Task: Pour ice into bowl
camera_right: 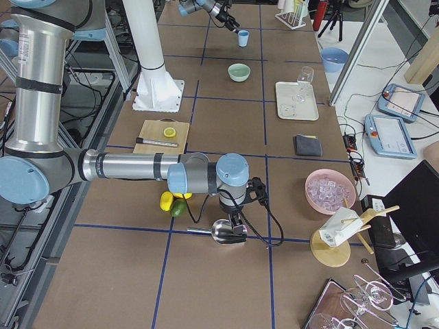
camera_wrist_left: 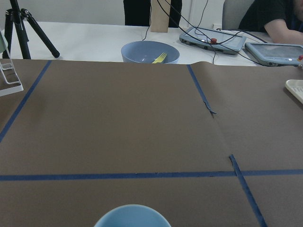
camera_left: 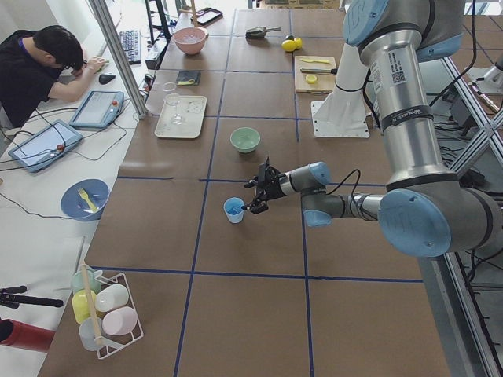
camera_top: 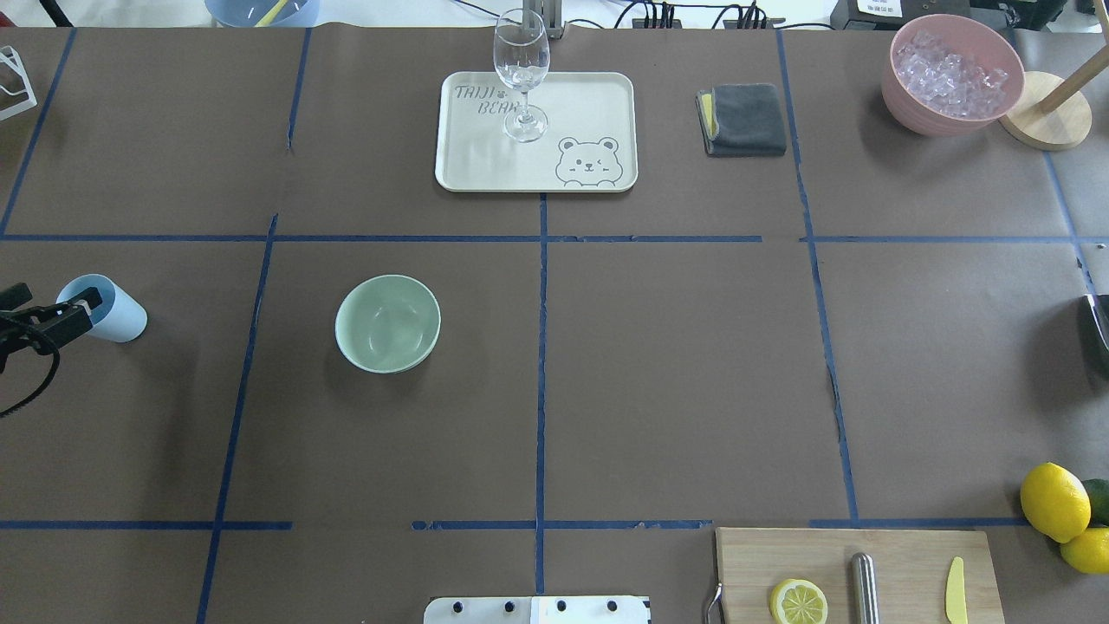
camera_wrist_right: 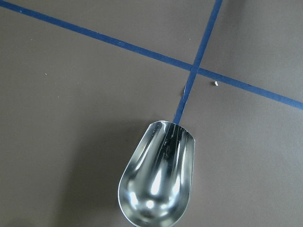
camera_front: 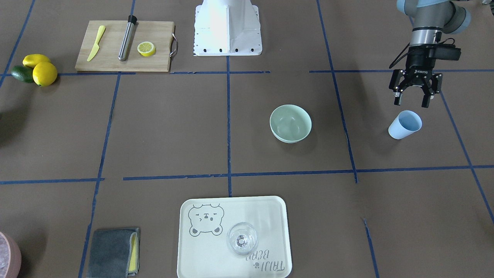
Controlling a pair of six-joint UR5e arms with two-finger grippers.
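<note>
The pale mint-green bowl [camera_front: 290, 123] [camera_top: 387, 322] stands upright and looks empty near the table's middle. No loose ice cubes show in it or elsewhere on the table. A light blue cup [camera_front: 404, 124] [camera_top: 108, 308] stands near the table's end, and it looks empty. My left gripper [camera_front: 415, 98] [camera_top: 52, 322] is open, just above and beside the cup's rim [camera_wrist_left: 132, 216], touching nothing. My right gripper [camera_right: 234, 226] hangs over a metal scoop [camera_wrist_right: 158, 182] that is empty. That gripper is open.
A pink container [camera_top: 951, 71] full of ice sits at the far corner. A tray [camera_top: 598, 95] carries a clear glass [camera_top: 522, 74]. A grey cloth [camera_top: 743, 120], a cutting board [camera_front: 112, 58] with knife, rod and lemon half, and whole lemons [camera_front: 43, 72] lie around.
</note>
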